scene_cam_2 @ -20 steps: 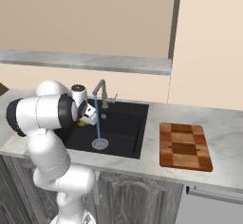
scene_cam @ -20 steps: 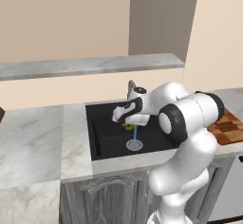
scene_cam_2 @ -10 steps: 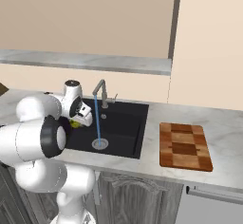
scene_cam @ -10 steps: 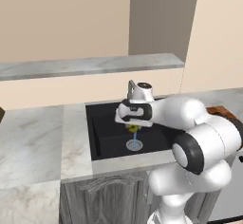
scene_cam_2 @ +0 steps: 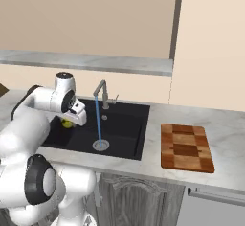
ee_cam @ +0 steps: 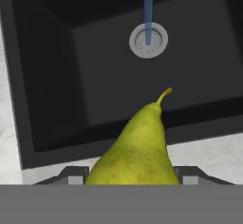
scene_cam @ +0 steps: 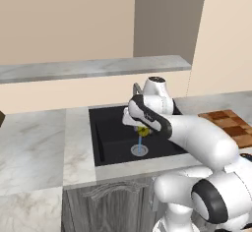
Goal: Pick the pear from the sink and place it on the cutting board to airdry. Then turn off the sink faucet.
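Observation:
My gripper (ee_cam: 133, 176) is shut on the pear (ee_cam: 137, 152), a yellow-green fruit whose stem points away from the hand. In the hand view the pear hangs above the black sink (ee_cam: 95, 61), with the near rim and the silver drain ring (ee_cam: 148, 40) below it. From the left base view the gripper (scene_cam: 141, 127) holds the pear (scene_cam: 143, 130) over the basin, just in front of the sink faucet (scene_cam: 135, 89). The right base view shows the pear (scene_cam_2: 67, 122) at the basin's left side. A blue water stream (scene_cam_2: 99, 122) runs from the sink faucet (scene_cam_2: 101, 93). The checkered cutting board (scene_cam_2: 185, 147) lies right of the sink (scene_cam_2: 124, 124).
Grey-white marble counter (scene_cam: 34, 142) frames the sink on both sides. A raised marble ledge (scene_cam: 93, 68) runs along the wall behind the faucet. A tall beige panel (scene_cam_2: 210, 43) rises behind the cutting board. My own white forearm (scene_cam: 197, 132) stretches over the sink's right side.
The arm's elbow and forearm have swung round over the counter. The hand stays shut on the pear over the sink and has shifted only a little.

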